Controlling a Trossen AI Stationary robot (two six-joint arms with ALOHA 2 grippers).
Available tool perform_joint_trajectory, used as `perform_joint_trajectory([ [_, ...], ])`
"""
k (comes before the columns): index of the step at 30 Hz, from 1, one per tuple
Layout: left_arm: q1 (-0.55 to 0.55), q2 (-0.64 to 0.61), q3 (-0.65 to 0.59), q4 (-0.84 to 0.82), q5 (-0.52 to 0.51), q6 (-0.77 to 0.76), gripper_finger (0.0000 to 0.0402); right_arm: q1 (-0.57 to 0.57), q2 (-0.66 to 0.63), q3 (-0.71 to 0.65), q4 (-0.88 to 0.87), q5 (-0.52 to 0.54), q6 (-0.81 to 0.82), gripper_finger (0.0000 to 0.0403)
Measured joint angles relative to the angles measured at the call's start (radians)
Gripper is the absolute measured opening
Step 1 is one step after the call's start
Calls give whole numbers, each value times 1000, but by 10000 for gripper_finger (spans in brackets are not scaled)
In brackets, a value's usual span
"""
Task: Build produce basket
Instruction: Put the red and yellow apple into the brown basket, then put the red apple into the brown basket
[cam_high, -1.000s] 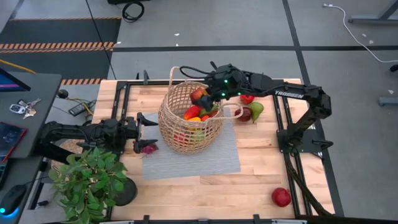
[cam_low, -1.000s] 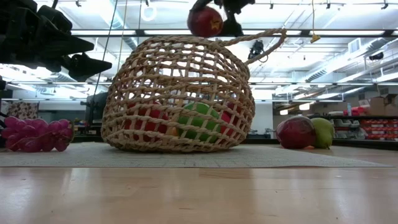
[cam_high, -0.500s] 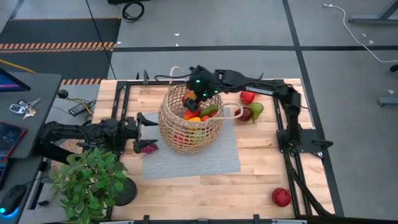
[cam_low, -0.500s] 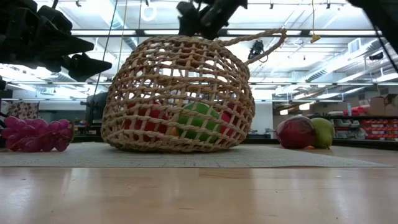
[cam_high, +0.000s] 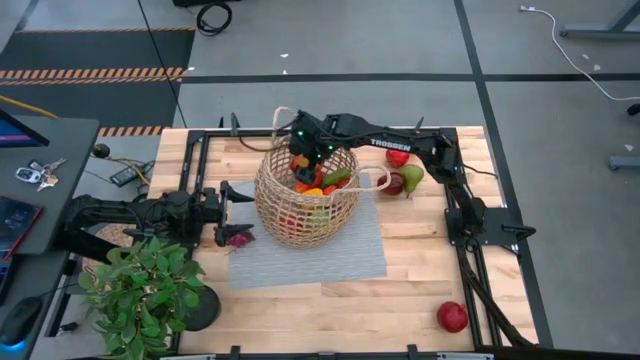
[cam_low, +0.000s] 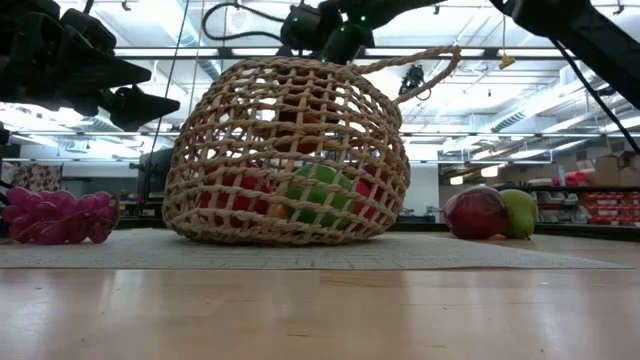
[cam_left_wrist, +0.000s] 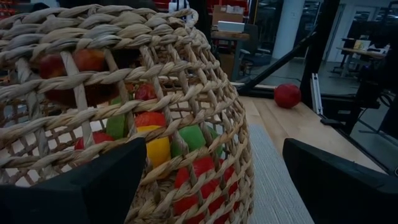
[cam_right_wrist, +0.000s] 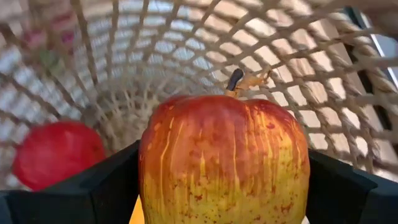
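The tan woven basket (cam_high: 305, 205) stands on a grey mat (cam_high: 330, 255) with several pieces of produce inside. My right gripper (cam_high: 303, 158) reaches into the basket's mouth from the far right, shut on a red-yellow apple (cam_right_wrist: 224, 162). My left gripper (cam_high: 228, 212) waits open and level just left of the basket (cam_left_wrist: 124, 112), with nothing between its fingers. A purple grape bunch (cam_high: 238, 238) lies on the mat edge by the left gripper. My right gripper pinches the apple by its two opposite sides (cam_right_wrist: 155, 174) between its two fingers (cam_right_wrist: 93, 193). The fingers slant down from the table's far right into the basket's mouth. The apple hangs clear inside the upper part of the basket, its stem (cam_right_wrist: 235, 79) pointing away from the wrist.
A dark-red piece (cam_high: 395, 183), a green pear (cam_high: 412, 177) and a red piece (cam_high: 398, 157) lie right of the basket. A red apple (cam_high: 452, 317) sits near the front right corner. A potted plant (cam_high: 140, 290) stands at the front left.
My right gripper has carried the apple toward the table's left and down, from above the basket's rim into its mouth. It has tipped further downward and rolled on the way, keeping its hold.
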Motion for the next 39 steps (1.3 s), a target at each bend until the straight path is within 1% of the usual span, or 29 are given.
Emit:
perform_joint_trajectory([
  [4,0,0,0,0,0,0,386,9,0,-5,7,31,-110,366],
  [11,0,0,0,0,0,0,386,15,1,-7,6,97,-218,366],
  [18,0,0,0,1,0,0,386,81,10,-34,50,88,-355,366],
  [23,0,0,0,1,0,0,386,110,11,-35,50,75,-362,366],
  [28,0,0,0,0,0,0,386,120,11,-35,50,29,-350,367],
  [31,0,0,0,0,0,0,386,117,11,-35,50,31,-307,378],
  [34,0,0,0,1,0,0,386,109,11,-35,50,33,-301,395],
  [37,0,0,0,1,0,0,386,108,10,-29,46,54,-301,393],
  [39,0,0,0,1,0,0,386,108,10,-4,32,89,-311,393],
])
